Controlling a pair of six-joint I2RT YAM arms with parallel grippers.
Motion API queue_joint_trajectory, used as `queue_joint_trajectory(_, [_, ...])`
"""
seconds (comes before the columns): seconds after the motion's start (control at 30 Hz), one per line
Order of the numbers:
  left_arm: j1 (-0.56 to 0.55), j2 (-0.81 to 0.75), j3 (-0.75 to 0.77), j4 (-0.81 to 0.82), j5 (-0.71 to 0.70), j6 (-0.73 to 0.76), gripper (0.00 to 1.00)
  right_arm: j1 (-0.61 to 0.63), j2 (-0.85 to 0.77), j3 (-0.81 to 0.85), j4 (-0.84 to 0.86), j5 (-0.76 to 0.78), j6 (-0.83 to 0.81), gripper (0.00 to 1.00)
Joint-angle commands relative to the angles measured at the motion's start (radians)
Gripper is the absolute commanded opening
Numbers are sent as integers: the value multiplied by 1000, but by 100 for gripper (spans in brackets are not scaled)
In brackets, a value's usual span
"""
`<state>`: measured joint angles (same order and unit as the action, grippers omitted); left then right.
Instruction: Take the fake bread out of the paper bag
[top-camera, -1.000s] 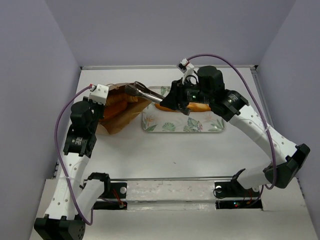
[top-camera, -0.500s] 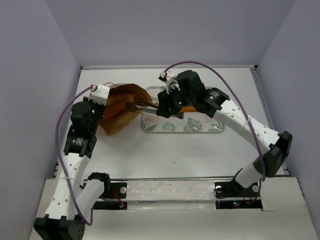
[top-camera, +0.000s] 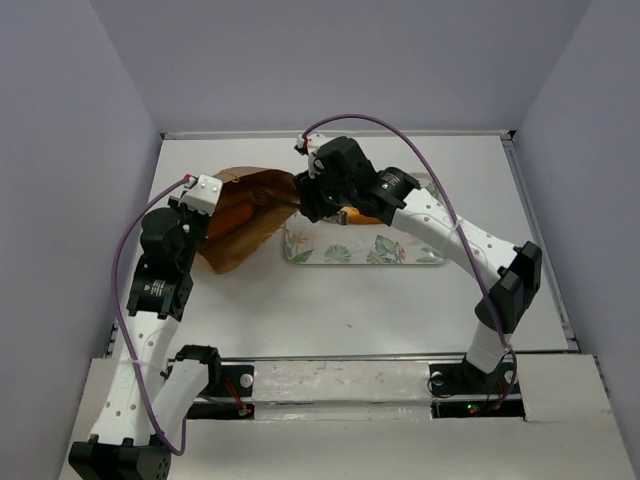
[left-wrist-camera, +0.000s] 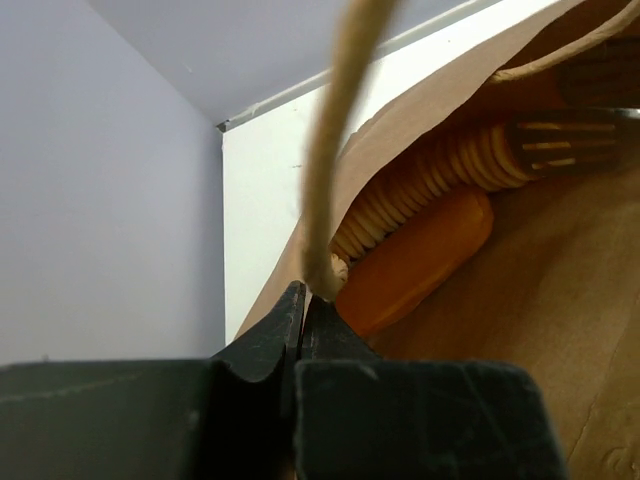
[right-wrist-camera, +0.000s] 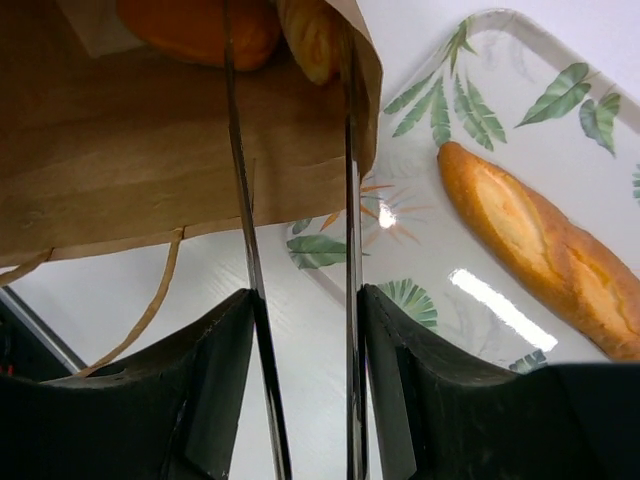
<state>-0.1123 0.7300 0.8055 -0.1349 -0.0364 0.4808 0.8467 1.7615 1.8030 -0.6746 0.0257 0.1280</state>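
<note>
The left tool (left-wrist-camera: 303, 305) is clamped shut on the paper bag (top-camera: 240, 225) at the root of its handle. Its wrist view shows two loaves (left-wrist-camera: 415, 260) inside the bag (hard to make out from above). The bag's mouth edge overlaps the left rim of the tray (top-camera: 400, 252). The right tool (right-wrist-camera: 303, 300), squeezing the metal tongs (left-wrist-camera: 565, 145), has pushed left to the mouth since half a second ago, and the tong tips are now beside the loaves. A baguette (right-wrist-camera: 540, 240) lies on the tray.
</note>
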Motion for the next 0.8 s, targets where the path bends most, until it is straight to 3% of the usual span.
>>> queue_joint_trajectory(0.0, [-3, -15, -9, 41, 32, 9, 0, 11, 10, 85, 17, 134, 21, 52])
queue_joint_trajectory(0.77, [-4, -24, 46, 44, 159, -93, 0, 29, 191, 180, 21, 235, 38, 54])
